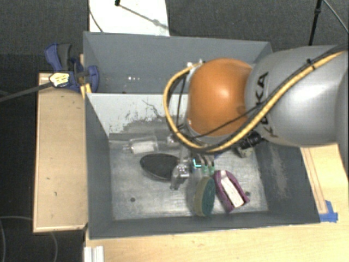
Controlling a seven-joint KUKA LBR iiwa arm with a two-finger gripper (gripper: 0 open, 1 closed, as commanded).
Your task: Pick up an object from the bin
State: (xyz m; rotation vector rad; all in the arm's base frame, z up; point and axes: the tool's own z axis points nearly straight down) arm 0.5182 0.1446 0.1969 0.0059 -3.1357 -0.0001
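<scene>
Gripper (184, 172) low over bin (98, 162) middle.
We see it beside the black oval object (157, 165), probably lined up for grasping; open or closed, we cannot tell.

One camera looks down on me from high up, a bit off to one side. It is quite near: the grey bin (98, 162) sits in the middle of the frame. My arm (305, 102) comes in from the right.
</scene>
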